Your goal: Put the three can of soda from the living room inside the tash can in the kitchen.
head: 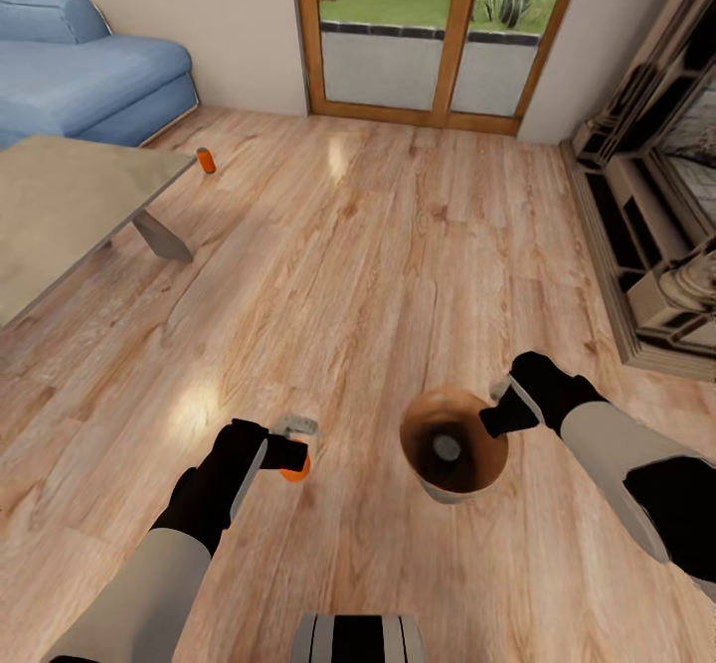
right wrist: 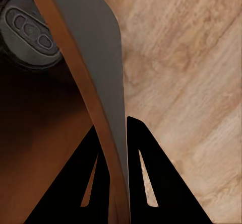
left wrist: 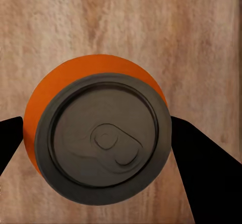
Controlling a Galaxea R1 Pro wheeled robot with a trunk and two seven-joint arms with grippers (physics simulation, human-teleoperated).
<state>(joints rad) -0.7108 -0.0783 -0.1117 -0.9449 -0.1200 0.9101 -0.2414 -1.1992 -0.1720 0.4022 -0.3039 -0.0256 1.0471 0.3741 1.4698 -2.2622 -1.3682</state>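
An orange can of soda (head: 296, 471) with a grey top (left wrist: 103, 138) is held over the wooden floor, my left gripper (head: 291, 452) (left wrist: 101, 146) shut on its sides. Just to its right is the tash can (head: 477, 466), grey outside and brown inside. My right gripper (head: 495, 416) (right wrist: 115, 126) is shut on its wall (right wrist: 96, 43), one finger inside and one outside. A can (head: 447, 447) (right wrist: 29, 30) lies in the bucket; just its grey top shows. Another orange can (head: 206, 160) stands on the floor beside the far corner of the low table.
The low grey table (head: 60, 206) fills the left side, with the blue sofa (head: 89, 67) behind it. Wood-framed glass doors (head: 428, 37) close the far wall, and the fireplace (head: 656, 196) lines the right. Open wooden floor (head: 398, 246) lies between them.
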